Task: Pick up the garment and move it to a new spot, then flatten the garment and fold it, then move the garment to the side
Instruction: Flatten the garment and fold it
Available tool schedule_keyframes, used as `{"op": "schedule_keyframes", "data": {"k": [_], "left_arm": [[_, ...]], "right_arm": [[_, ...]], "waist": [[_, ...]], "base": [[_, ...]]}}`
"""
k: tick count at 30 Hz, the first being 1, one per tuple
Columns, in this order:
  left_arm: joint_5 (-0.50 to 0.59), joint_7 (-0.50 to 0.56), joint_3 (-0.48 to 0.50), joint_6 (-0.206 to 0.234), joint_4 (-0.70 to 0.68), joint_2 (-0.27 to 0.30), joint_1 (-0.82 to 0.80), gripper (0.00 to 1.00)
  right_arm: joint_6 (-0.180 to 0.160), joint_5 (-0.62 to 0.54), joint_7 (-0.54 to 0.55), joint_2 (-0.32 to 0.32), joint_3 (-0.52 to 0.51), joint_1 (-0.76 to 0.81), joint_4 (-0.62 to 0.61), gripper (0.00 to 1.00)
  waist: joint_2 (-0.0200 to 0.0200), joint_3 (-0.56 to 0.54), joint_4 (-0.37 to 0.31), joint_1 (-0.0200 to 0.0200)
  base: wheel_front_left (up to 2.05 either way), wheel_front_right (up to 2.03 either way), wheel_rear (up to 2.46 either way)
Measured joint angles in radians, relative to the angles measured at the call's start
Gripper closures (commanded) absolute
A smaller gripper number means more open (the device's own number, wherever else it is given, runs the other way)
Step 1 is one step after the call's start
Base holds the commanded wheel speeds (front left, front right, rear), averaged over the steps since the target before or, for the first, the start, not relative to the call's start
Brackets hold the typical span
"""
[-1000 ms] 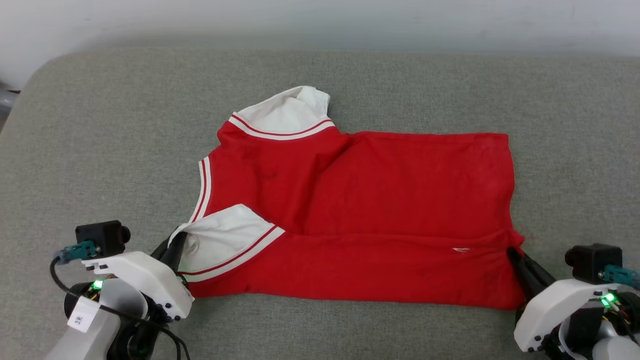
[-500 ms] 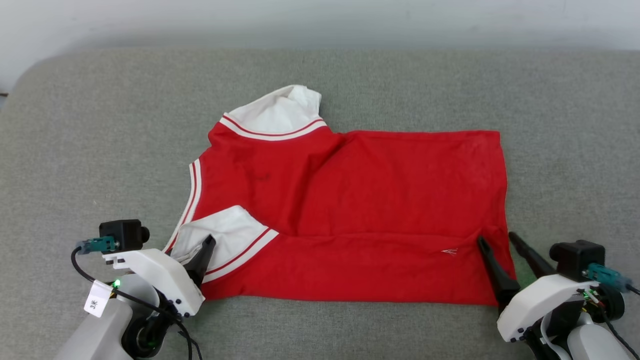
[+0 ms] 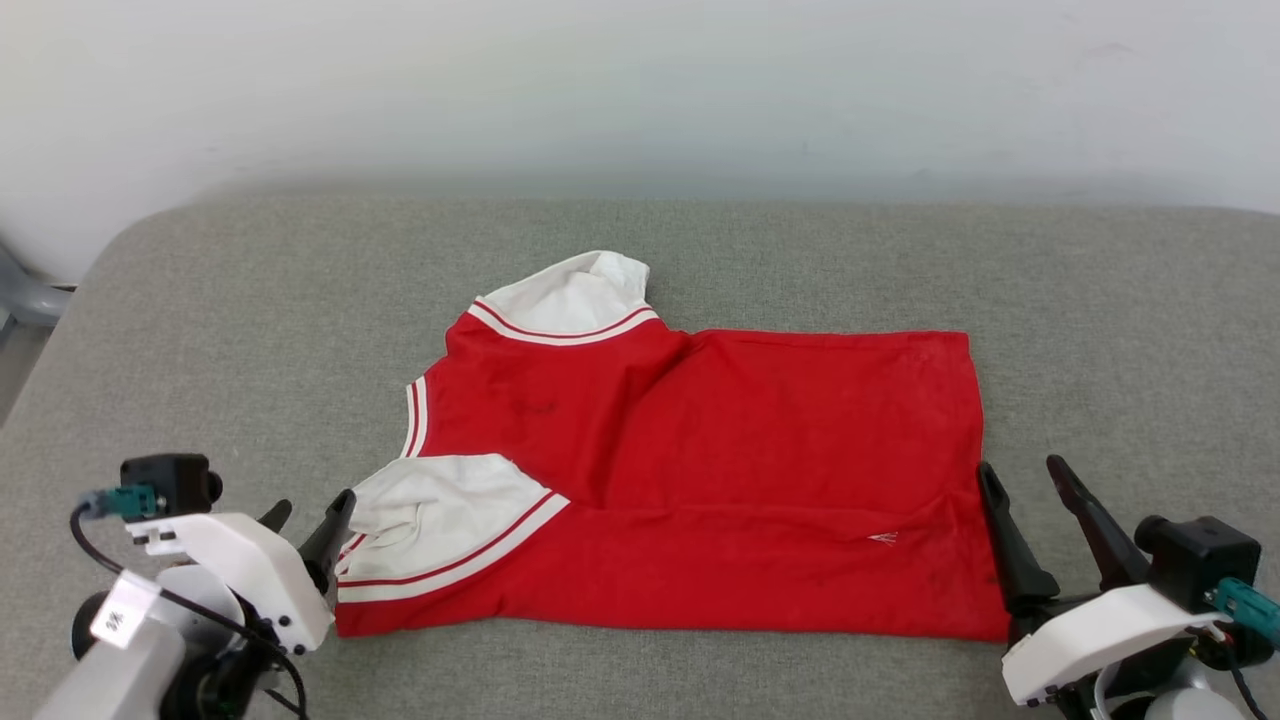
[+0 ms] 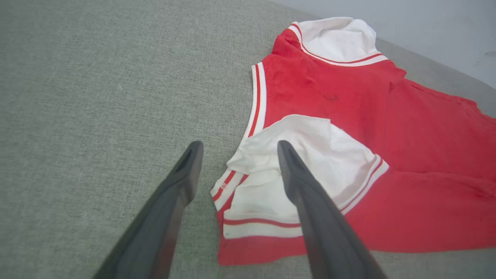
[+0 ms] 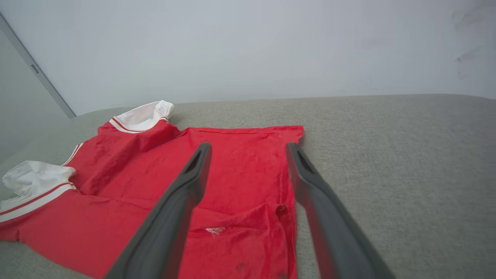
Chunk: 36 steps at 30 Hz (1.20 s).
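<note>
I have the jersey (image 3: 720, 480) lying on the middle of the cushion (image 3: 250, 330), its long side running left to right, with the wall (image 3: 640, 90) behind the cushion. The neck end lies to my left, the hem end to my right. One sleeve (image 3: 440, 510) rests on top at the near left corner; the other sleeve (image 3: 570, 295) sticks out past the far edge. My left gripper (image 3: 310, 503) sits at the near left corner, and my right gripper (image 3: 1020, 465) just beside the near right corner.
</note>
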Motion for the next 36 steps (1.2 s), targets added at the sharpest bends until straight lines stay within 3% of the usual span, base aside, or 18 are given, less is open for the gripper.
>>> {"op": "schedule_keyframes", "data": {"k": [6,12,17,23,24,25,26,32,36], "left_arm": [[-0.080,0.254,-0.017,0.000,-0.106,0.095,-0.001,0.00],[-0.185,0.457,-0.007,0.067,-0.170,0.140,-0.009,0.00],[-0.200,0.504,-0.012,0.103,-0.161,0.143,-0.010,0.00],[-0.210,0.534,-0.040,0.105,-0.125,0.115,-0.009,0.00],[-0.212,0.537,-0.044,0.104,-0.117,0.110,-0.008,0.25],[-0.218,0.539,-0.044,0.101,-0.110,0.104,-0.008,0.60],[-0.219,0.537,-0.044,0.100,-0.105,0.101,-0.008,1.00],[-0.220,0.493,-0.047,0.058,-0.083,0.064,-0.008,1.00],[-0.201,0.449,-0.047,0.041,-0.091,0.063,0.002,1.00]], "right_arm": [[0.000,-0.029,0.043,0.032,-0.029,0.039,-0.088,0.00],[0.000,-0.041,0.064,0.052,-0.036,0.042,-0.135,0.00],[0.000,-0.047,0.068,0.063,-0.036,0.030,-0.142,0.00],[0.000,-0.039,0.072,0.072,-0.035,0.017,-0.132,0.00],[0.000,-0.036,0.077,0.073,-0.038,0.015,-0.128,0.00],[0.000,-0.027,0.080,0.073,-0.041,0.015,-0.121,0.00],[0.000,-0.019,0.088,0.073,-0.044,0.014,-0.115,0.00],[0.000,0.077,0.175,0.028,-0.077,0.008,-0.102,0.00],[0.000,0.119,0.291,-0.020,-0.102,0.010,-0.114,0.00]], "waist": [[0.0000,0.014,-0.003,0.0000],[0.0000,0.058,-0.022,0.0000],[0.0000,0.099,-0.048,0.0001],[0.0000,0.140,-0.071,0.0001],[0.0000,0.144,-0.074,0.0001],[0.0000,0.148,-0.076,0.0001],[0.0000,0.150,-0.077,0.0001],[0.0000,0.146,-0.071,0.0001],[0.0000,0.126,-0.063,0.0002]], "base": [[0.00,0.00,0.00],[0.00,0.00,0.00],[0.00,0.00,0.00],[0.00,0.00,0.00],[0.00,0.00,0.00],[0.00,0.00,0.00],[0.00,0.00,0.00],[0.00,0.00,0.00],[0.00,0.00,0.00]]}}
